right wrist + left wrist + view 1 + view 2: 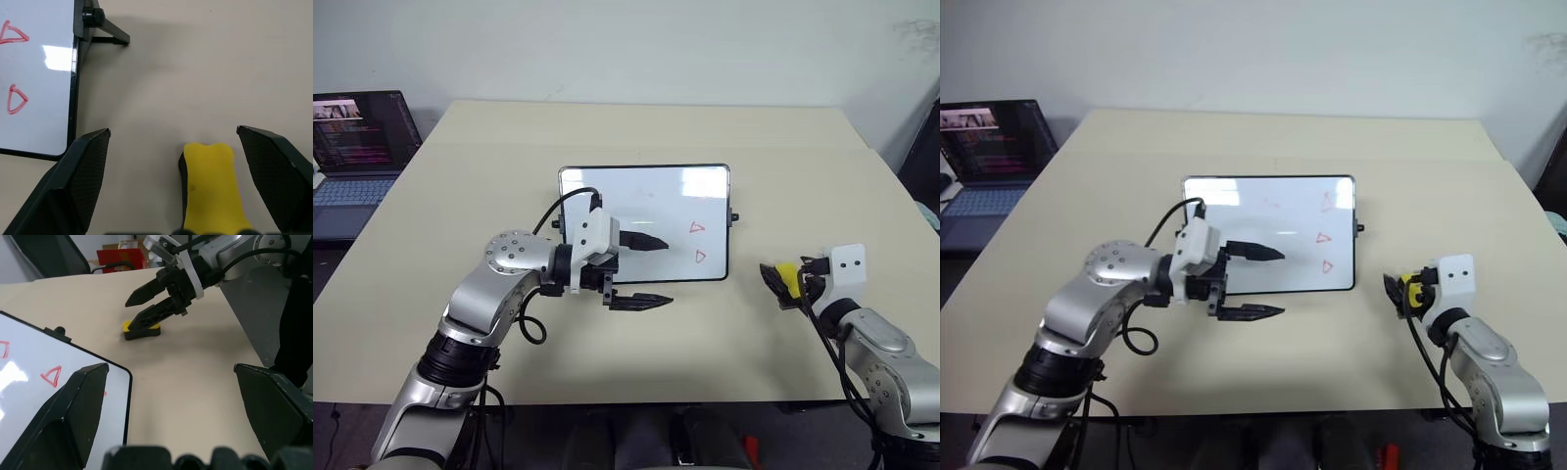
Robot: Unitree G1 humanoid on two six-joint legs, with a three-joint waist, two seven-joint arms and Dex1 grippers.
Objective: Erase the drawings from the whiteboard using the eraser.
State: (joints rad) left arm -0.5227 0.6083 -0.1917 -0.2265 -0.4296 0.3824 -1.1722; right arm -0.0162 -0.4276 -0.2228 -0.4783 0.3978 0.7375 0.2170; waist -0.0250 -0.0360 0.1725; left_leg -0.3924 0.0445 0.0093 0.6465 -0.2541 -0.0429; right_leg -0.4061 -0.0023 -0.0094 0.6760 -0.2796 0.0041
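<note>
The whiteboard (636, 206) is propped up in the middle of the table (460, 176). The drawings are three small red triangles, one (696, 228) above the other (701, 258), near the board's right edge. My left gripper (666, 271) is open and points to the right over the board's front edge, just left of the triangles, with nothing in it. The yellow eraser (210, 186) with its dark underside lies on the table to the right of the board. My right gripper (172, 129) is open, and the eraser sits between its fingers without being clamped.
An open laptop (357, 147) stands off the table's far left corner. A black knob and stand leg (100, 27) stick out from the board's right side. The table's right edge (906, 186) runs close to my right arm.
</note>
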